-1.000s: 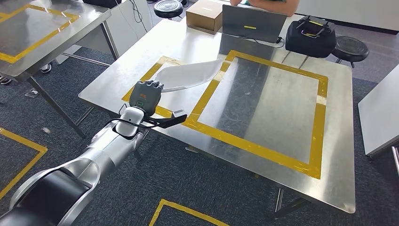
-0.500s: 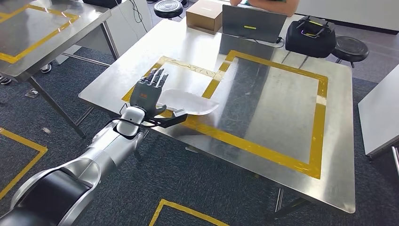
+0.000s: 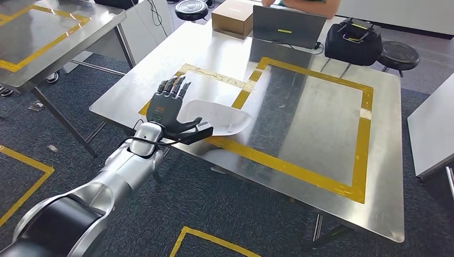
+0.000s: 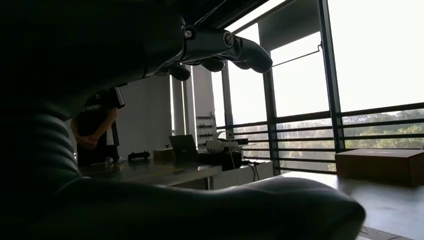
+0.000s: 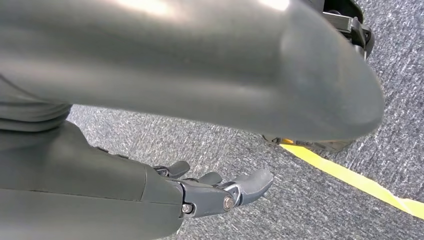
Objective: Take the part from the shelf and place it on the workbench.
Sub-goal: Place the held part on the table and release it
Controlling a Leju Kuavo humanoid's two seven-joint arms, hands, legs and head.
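- Resting: white part [image 3: 217, 116], flat and curved, lying on the steel tabletop [image 3: 300, 115] at its near-left region, across the near edge of the small yellow-taped square [image 3: 214, 76], its right tip reaching the tape of the larger square.
- Head view, left hand [image 3: 168, 107]: just left of the part, fingers [image 3: 172, 85] spread and pointing away, thumb at the part's near-left edge; whether it touches cannot be told. Nothing is grasped; the hand is released.
- Head view, surroundings: laptop [image 3: 288, 25], cardboard box [image 3: 232, 16] and black bag [image 3: 353, 40] along the far edge; a person behind the laptop; black stools beyond.
- Left wrist view: the same hand [image 4: 220, 50] dark against bright windows, fingers extended, holding nothing.
- Right wrist view: right hand [image 5: 215, 192] hanging over grey carpet with a yellow floor line; fingers loosely apart, empty.
- Step, as judged: placement looks done, release in hand. Next move calls for drawing the left hand clear without nudging the part.
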